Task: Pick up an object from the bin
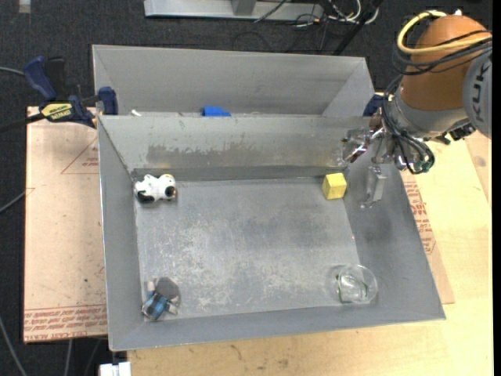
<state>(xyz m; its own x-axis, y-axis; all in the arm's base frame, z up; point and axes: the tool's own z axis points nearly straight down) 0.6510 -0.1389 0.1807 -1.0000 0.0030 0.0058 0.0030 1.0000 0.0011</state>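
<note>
Yellow block (335, 186) lies on the floor of the bin, just beside the pincer (368, 200) on its left in the camera view, close to the foot of the far wall. Block and pincer are apart, not touching.

The grey metal bin (250, 241) has sloping walls, and the pincer hangs over the slope of its right-hand wall, near the far right corner. The arm (407, 131) comes in from the right behind the pincer, with its orange cover (442, 57) and looped cables higher up. Whether the pincer is released or clenched I cannot tell, and nothing shows in its grasp.

A clear, rounded cup (354, 283) lies nearward of the pincer, in the bin's near right corner. A white toy with dark spots (155, 189) lies well apart to the pincer's left, by the far left corner. A small blue and grey thing (160, 298) lies farthest from the pincer, in the near left corner.
</note>
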